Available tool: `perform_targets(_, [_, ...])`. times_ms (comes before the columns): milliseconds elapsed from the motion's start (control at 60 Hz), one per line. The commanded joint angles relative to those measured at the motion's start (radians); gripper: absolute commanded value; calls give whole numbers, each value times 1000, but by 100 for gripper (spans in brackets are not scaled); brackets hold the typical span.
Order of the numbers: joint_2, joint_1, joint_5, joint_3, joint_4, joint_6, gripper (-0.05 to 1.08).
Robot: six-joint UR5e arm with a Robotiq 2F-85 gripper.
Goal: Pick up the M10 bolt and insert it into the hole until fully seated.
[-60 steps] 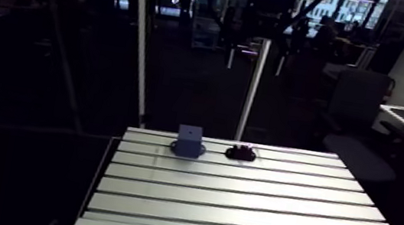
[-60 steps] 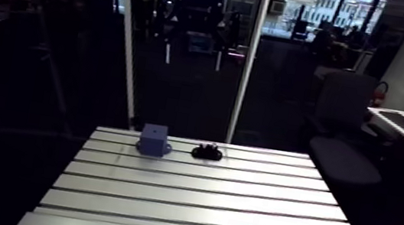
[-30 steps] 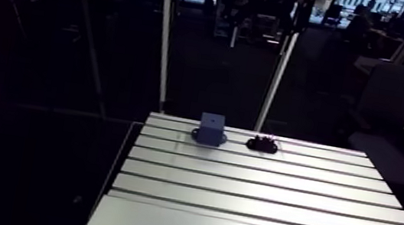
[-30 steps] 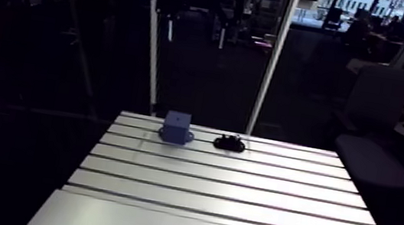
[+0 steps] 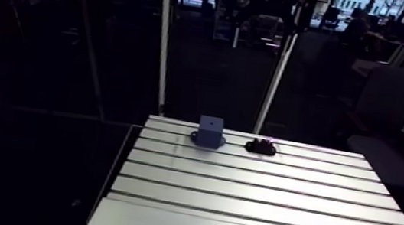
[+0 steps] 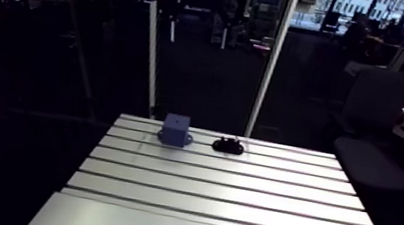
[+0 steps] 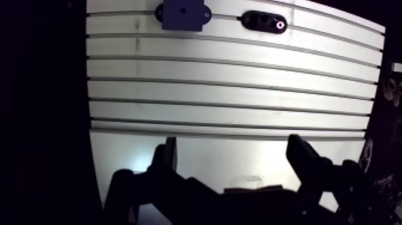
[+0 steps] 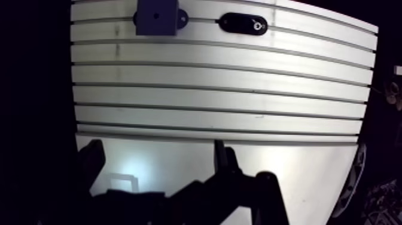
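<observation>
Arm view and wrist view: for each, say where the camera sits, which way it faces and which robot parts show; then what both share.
Arm view: on the arm's upper link, facing along the slotted aluminium table towards its far edge; the gripper shows at the top.
Wrist view: on the wrist, looking down past the open gripper, whose two dark fingers rise over the table's near end.
Shared: gripper; blue block with a hole and black oval holder beside it, at the far edge.

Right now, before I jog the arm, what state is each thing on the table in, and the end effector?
end effector: open, empty, over the near end of the table.
blue block: upright at the far edge, top hole empty.
black holder: beside the block, not touching it.
M10 bolt: apparently in the holder, untouched.
</observation>
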Motion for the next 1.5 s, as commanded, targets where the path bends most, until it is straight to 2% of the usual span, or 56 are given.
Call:
perform_targets(17, [-33,-9,-5,21,1,-4,1])
perform_targets(317, [-50,-27,-5,42,1,-11,1])
perform_targets(533, [-53,-72,-3,67,-8,-20,1])
perform_targets(600, [-52,-82,-2,89,-37,-41,1])
perform_targets(733, [-52,-122,-2,141,-163,-81,1])
perform_targets(750, [-50,-134,3,150,-187,-89,1])
perform_targets(833, [-38,-163,4,164,-224,-111,1])
perform_targets(917, [-29,-166,4,168,-235,-117,1])
perform_targets(1367, [141,-167,12,197,-495,-132,1])
perform_targets(1500, [186,-167,15,185,-534,-132,1])
